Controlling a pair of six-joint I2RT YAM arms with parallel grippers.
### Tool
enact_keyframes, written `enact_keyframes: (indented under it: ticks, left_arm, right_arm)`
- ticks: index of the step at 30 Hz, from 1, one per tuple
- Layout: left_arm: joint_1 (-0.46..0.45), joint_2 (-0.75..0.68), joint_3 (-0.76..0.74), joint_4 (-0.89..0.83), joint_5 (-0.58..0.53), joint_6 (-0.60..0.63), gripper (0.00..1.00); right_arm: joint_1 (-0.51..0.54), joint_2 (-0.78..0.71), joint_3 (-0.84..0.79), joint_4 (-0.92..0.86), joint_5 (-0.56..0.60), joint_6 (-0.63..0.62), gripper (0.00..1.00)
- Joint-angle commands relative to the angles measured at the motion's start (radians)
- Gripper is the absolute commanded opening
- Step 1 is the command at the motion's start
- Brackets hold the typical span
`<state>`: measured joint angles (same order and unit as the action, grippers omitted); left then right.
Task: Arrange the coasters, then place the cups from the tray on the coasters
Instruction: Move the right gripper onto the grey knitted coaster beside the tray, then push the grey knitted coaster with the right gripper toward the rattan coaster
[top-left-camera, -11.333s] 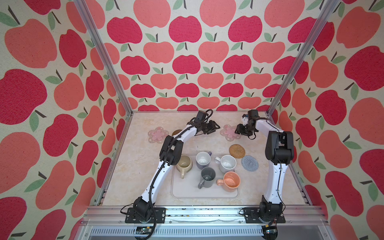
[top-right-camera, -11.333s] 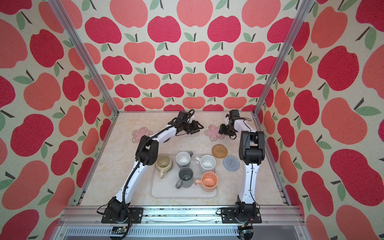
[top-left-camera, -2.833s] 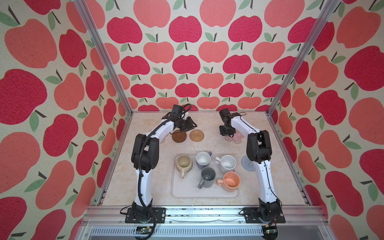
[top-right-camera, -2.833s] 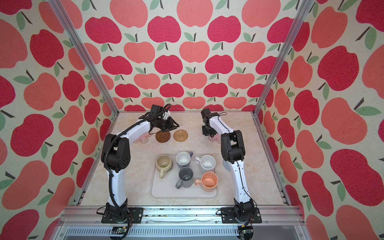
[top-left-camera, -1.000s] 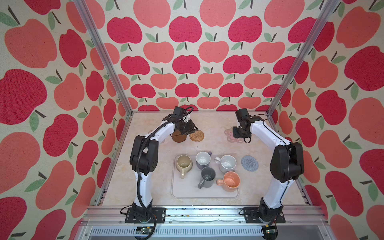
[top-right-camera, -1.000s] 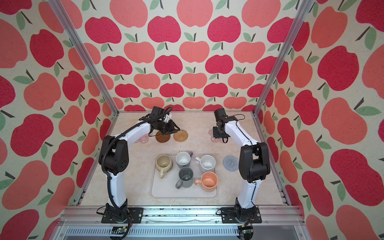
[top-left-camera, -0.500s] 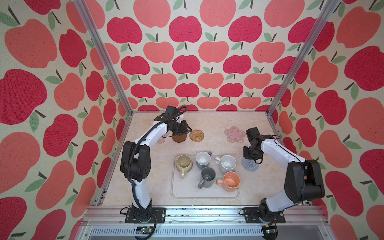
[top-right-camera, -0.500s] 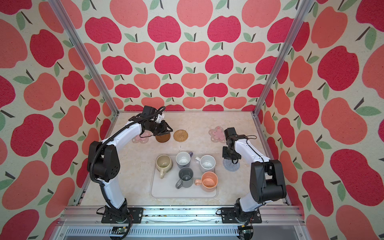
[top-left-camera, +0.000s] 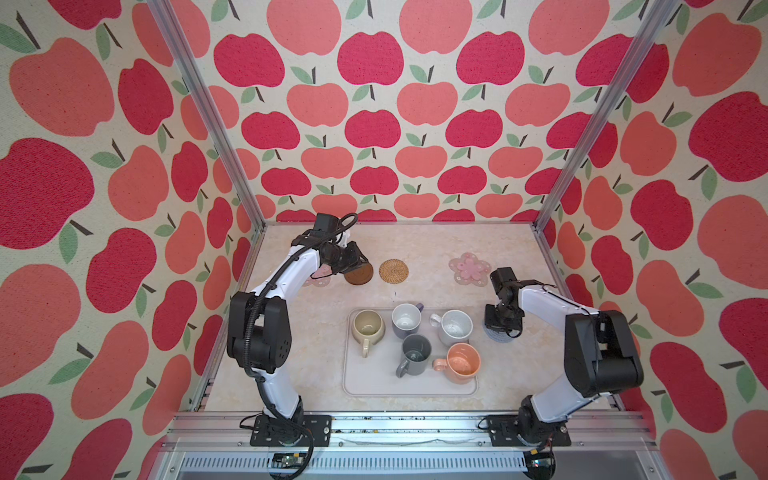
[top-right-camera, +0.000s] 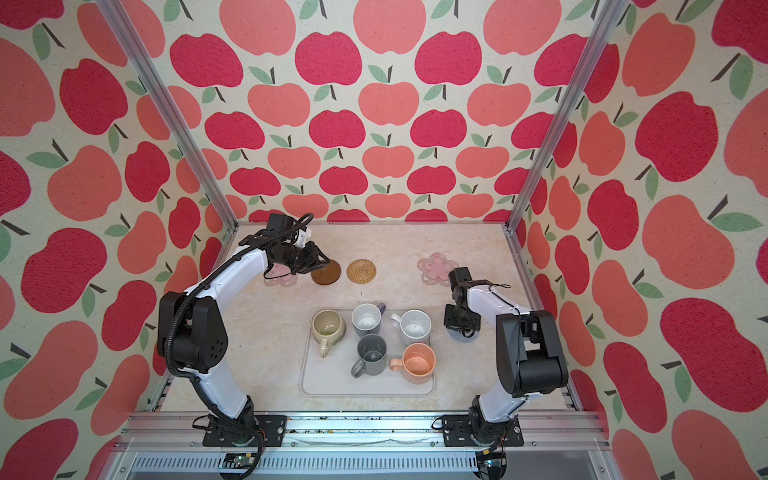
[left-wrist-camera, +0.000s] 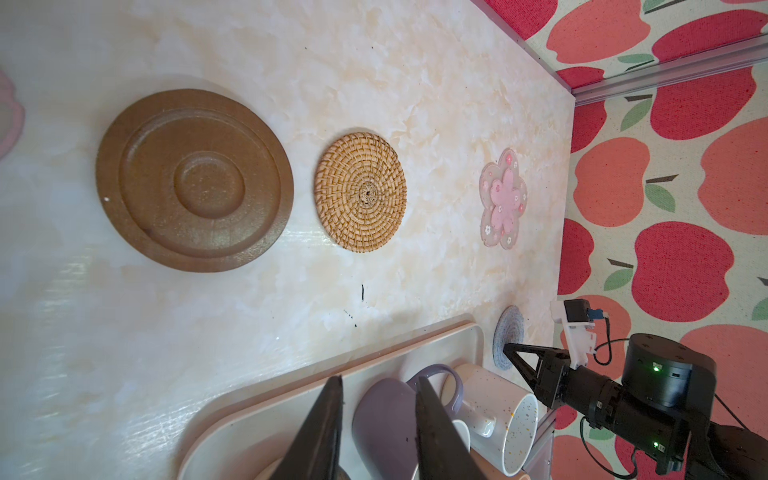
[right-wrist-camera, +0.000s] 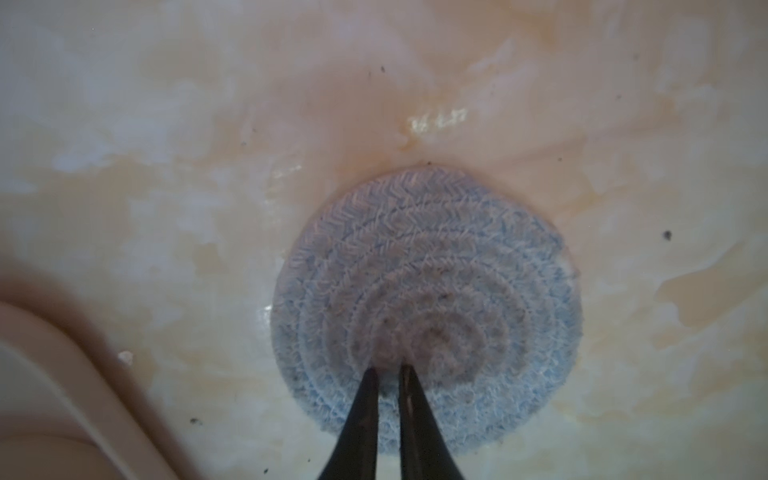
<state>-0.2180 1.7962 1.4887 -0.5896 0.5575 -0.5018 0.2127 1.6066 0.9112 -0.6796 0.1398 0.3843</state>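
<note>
The right claw (right-wrist-camera: 388, 369) is clenched, its dark tips pinching the middle of the grey-blue knitted round coaster (right-wrist-camera: 424, 257). The coaster lies flat on the marbled cream surface (right-wrist-camera: 166, 145), just beside the pale rounded tray (top-left-camera: 374, 383). The left claw (left-wrist-camera: 380, 384) is released and empty, near the ridged dark brown disc coaster (left-wrist-camera: 195, 180).

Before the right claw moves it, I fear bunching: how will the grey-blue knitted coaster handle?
Probably floppy: the grey-blue knitted coaster is coiled yarn, so it may bunch under the right claw on its middle. Thin, so likely light; its fuzzy weave may drag on the glossy table.
</note>
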Motion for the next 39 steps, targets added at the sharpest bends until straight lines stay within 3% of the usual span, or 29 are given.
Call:
enact_keyframes:
  ticks: [1, 11, 39]
  left_arm:
    - [0.007, -0.033, -0.014, -0.01, -0.011, 0.013, 0.32]
    - [0.027, -0.061, -0.043, -0.007, -0.019, 0.013, 0.32]
    - [0.091, -0.097, -0.127, 0.025, 0.001, 0.006, 0.32]
  right_arm:
    - [-0.007, 0.044, -0.018, 0.028, -0.015, 0.031, 0.13]
    - [0.013, 0.16, 0.099, 0.064, -0.061, 0.063, 0.1]
    - [0.252, 0.425, 0.48, -0.008, -0.141, 0.116, 0.09]
